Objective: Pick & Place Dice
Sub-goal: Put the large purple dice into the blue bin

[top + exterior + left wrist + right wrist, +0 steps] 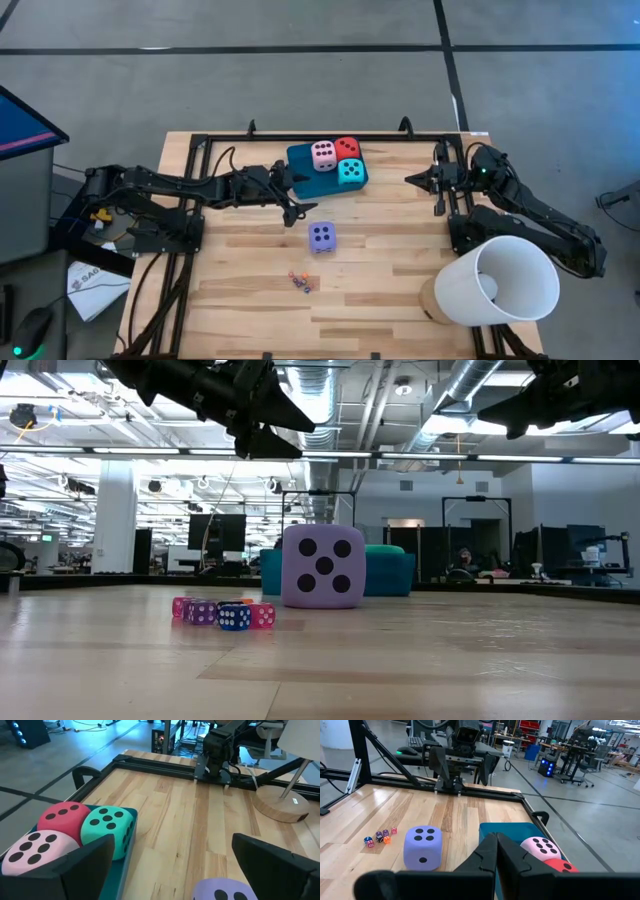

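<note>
Tray [300, 160], far centre: pink die [324, 154], red die [347, 148], turquoise die [350, 172]. Purple die [321, 237] on table [400, 270]. Left gripper [296, 207] fingers apart, just beside tray. Right gripper [418, 180] fingers together, far right.

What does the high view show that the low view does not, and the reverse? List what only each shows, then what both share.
Only the high view: the large soft pink die and red die resting on the flat teal rectangular tray, plus the white lampshade at the table's near right corner.

Only the low view: the room behind the table, with ceiling lights and monitors.

Both: the large soft purple die standing on the wooden table, the cluster of tiny coloured dice near it, the turquoise die, and the tray.
</note>
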`<act>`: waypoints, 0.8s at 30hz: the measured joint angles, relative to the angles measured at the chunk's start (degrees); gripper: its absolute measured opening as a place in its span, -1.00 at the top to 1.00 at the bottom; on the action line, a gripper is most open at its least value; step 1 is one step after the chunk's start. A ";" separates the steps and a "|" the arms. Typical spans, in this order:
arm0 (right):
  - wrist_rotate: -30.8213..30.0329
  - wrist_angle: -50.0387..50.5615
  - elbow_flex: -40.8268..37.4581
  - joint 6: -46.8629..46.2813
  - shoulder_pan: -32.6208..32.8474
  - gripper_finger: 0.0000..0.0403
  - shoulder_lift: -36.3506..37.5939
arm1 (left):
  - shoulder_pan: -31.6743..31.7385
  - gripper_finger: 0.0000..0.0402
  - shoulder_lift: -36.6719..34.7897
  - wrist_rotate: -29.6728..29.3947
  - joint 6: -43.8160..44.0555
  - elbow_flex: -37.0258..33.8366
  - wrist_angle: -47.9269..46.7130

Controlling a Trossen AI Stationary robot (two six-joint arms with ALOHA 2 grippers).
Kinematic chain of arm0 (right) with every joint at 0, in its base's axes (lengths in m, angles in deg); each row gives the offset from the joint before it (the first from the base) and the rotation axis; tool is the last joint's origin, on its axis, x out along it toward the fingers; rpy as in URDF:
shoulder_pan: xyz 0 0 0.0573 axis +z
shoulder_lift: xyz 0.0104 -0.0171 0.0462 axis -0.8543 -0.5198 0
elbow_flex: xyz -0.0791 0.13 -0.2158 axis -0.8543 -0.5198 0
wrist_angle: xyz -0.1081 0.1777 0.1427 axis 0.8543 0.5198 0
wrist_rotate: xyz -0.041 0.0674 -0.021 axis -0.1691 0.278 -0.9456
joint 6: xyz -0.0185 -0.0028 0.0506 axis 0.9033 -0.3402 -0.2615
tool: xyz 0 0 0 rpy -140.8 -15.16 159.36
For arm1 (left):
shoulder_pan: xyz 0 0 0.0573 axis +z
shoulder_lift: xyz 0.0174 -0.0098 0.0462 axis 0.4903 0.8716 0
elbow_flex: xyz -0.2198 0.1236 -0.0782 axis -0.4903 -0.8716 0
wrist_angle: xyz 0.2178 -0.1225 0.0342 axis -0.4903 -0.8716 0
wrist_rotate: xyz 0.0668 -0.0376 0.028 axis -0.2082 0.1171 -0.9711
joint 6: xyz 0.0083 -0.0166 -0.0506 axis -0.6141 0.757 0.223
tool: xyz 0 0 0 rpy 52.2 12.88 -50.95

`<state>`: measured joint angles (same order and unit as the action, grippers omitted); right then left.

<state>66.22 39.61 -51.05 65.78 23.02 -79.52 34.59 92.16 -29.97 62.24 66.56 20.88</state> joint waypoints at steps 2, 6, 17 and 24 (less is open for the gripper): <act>0.00 0.00 0.00 -0.01 0.00 1.00 0.00 | 0.00 -0.95 0.00 0.01 0.08 0.00 0.02; -0.01 -0.01 0.00 -0.01 0.00 1.00 -0.01 | -0.41 -0.95 0.00 0.02 1.32 0.00 -0.03; -0.01 -0.02 0.00 -0.01 0.00 1.00 0.00 | -4.95 -0.95 4.34 -0.44 1.69 -0.04 0.67; 0.00 -0.02 0.00 -0.01 0.00 1.00 0.00 | -8.45 -0.96 10.70 -4.79 1.81 1.78 2.45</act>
<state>66.22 39.59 -51.05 65.77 23.02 -79.52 26.14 102.86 -34.76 64.04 68.33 23.33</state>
